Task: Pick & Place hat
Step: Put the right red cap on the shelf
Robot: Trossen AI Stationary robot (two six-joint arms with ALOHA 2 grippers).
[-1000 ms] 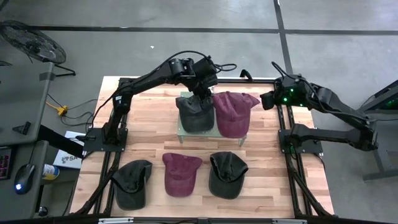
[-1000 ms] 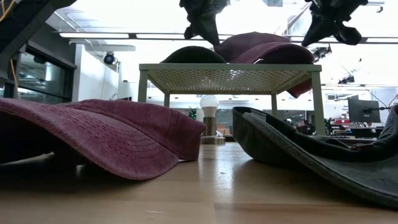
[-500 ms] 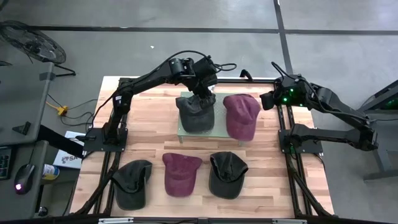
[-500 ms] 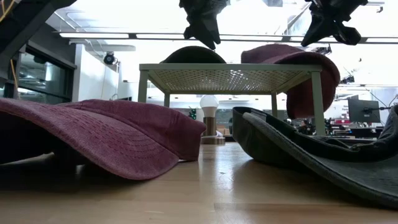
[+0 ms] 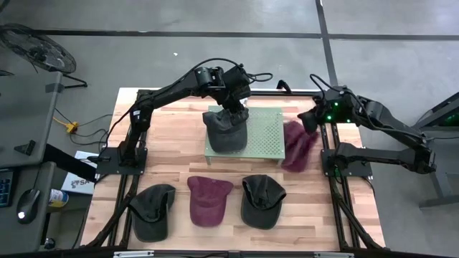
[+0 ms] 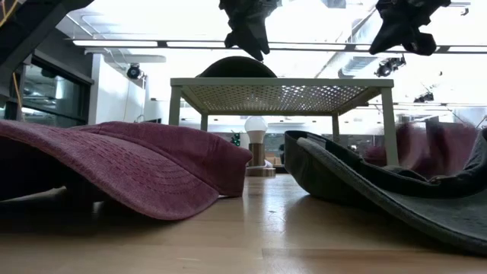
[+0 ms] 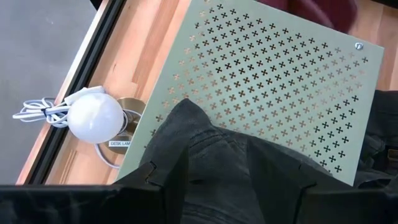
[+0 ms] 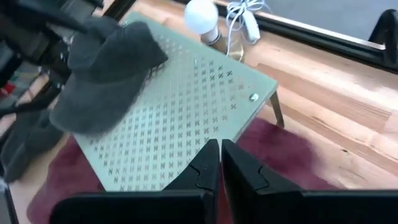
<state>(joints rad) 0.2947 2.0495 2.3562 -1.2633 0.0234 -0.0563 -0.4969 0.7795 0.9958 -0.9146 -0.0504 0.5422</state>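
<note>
Wooden boards make up the table (image 5: 172,154), and I see a grey floor all around it. My left gripper (image 5: 233,113) hangs over the grey hat (image 5: 226,130). Its fingers (image 7: 155,180) stand apart, one on each side of the hat's cloth. They are spread, not pinched shut, and I cannot tell if they touch the cloth. The grey hat lies on the left part of the green rack (image 5: 262,132), a small stand full of little holes.

My right gripper (image 5: 310,118) is up in the air beside the rack's right edge. Its fingers (image 8: 208,165) are pressed together and hold a red hat. The red hat (image 5: 296,145) is just under it, off the rack's right side. It looks blurry, so I cannot tell if it touches the table.

Near the front of the table three more hats lie in a row: a dark hat (image 5: 153,210) on the left, a second red hat (image 5: 209,200) in the middle, and another dark hat (image 5: 262,200) on the right. A white lamp (image 7: 94,118) sits behind the rack. A fan (image 5: 32,49) stands on the floor at the far left.
</note>
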